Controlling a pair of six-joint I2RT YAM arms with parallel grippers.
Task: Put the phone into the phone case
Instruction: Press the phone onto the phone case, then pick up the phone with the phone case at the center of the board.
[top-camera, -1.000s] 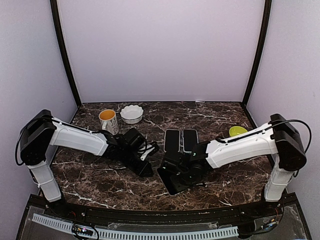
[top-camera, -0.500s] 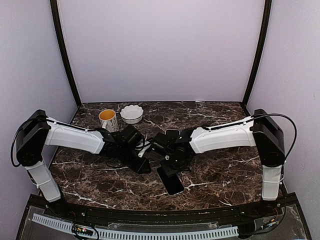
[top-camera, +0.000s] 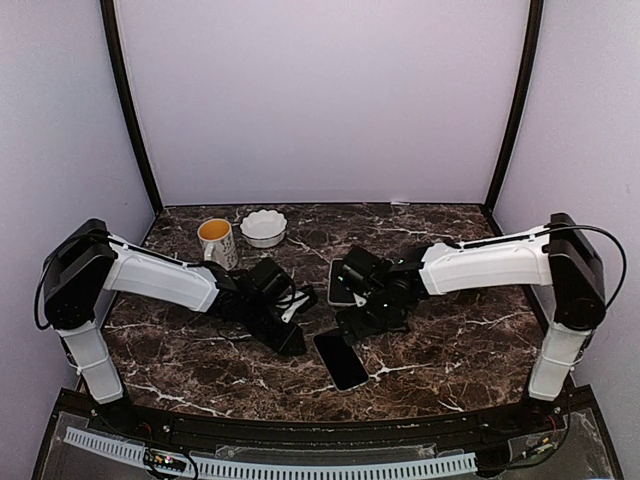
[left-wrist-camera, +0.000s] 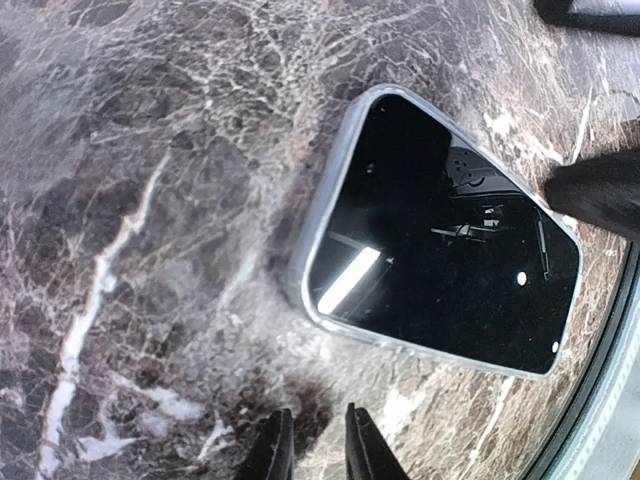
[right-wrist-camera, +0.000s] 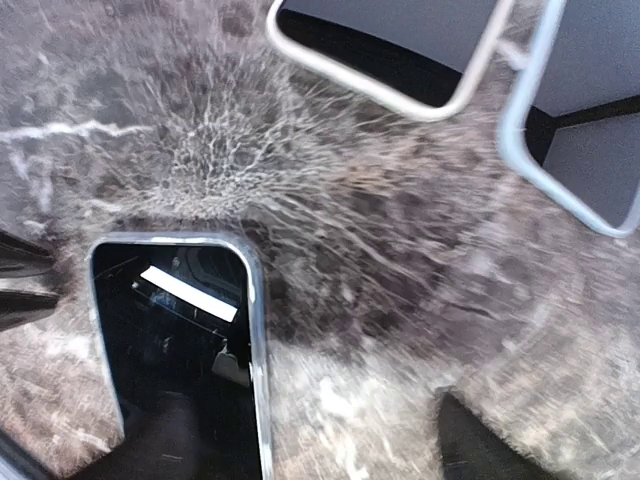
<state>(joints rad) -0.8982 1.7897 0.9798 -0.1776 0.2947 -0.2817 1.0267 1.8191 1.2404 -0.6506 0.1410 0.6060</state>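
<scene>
**Desk:** What has just changed on your table?

**Floor:** Your right gripper (top-camera: 360, 315) has opened and drawn off the phone (top-camera: 341, 359). Its jaws are now spread wide and empty, up by the phone case (top-camera: 343, 283). The phone lies free and screen-up on the marble table (top-camera: 450, 350), near the front edge and apart from the case. By my reading, insertion has not begun and you will need a fresh grasp.

**Desk:** And your left gripper (left-wrist-camera: 318, 450)?

**Floor:** It is all but closed, holds nothing, and sits near the phone's left side without touching it.

**Desk:** How does the phone lie?

**Floor:** Its long axis runs from far-left to near-right, skewed against the case. I cannot tell which end is the top.
</scene>
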